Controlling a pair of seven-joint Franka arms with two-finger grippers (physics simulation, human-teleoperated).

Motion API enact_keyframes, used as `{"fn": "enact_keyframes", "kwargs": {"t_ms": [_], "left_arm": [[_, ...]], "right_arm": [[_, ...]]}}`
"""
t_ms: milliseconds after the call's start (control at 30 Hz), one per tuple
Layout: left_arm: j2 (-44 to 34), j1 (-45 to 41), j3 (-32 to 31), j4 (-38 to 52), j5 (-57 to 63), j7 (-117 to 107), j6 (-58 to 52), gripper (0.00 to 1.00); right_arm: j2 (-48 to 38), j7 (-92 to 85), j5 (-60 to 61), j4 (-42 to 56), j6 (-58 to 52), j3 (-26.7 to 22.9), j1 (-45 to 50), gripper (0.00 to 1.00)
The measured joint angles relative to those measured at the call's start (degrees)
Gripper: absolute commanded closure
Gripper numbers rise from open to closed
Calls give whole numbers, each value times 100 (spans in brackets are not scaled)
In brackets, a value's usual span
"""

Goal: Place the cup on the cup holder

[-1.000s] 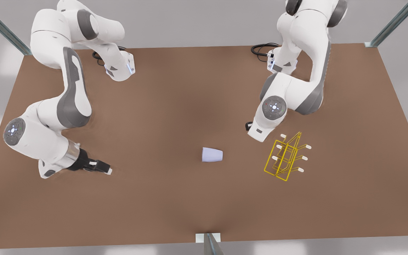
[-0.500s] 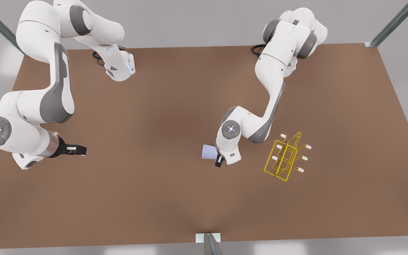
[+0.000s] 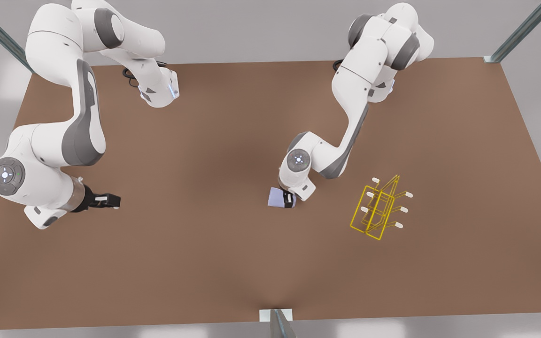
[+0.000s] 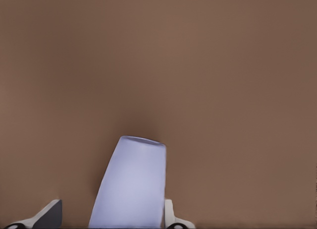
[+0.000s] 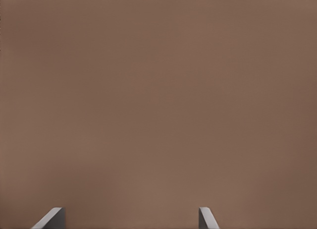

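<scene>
The lavender-blue cup (image 3: 276, 197) lies on its side on the brown table, near the middle. My left gripper (image 3: 289, 199) is on the arm at the front view's right and sits low over the cup's narrower end. In the left wrist view the cup (image 4: 131, 184) lies between the fingers of the left gripper (image 4: 111, 211), which is open: one finger is against the cup's side and the other stands clear of it. The yellow wire cup holder (image 3: 379, 209) stands to the front view's right of the cup. My right gripper (image 3: 111, 201) waits open at the front view's left, and the right gripper (image 5: 130, 213) has bare table under it.
The brown table (image 3: 233, 117) ends near the arms' bases at the back. A metal post (image 3: 280, 324) stands at the table's front edge in the middle.
The left arm swung from beside the cup holder to the cup and now has its fingers around the cup's narrower end. The right gripper drew back towards the front view's left.
</scene>
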Motion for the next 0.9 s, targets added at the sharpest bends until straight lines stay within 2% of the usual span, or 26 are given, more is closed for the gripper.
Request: {"fn": "enact_keyframes", "kwargs": {"t_ms": [267,900], "left_arm": [[202,46,-7,24,-12,110,407,0],[530,166,-7,-10,-42,917,566,0]], "right_arm": [[3,-89,8,2,128,0,45,0],[6,-197,-6,2,173,-1,44,0]]}}
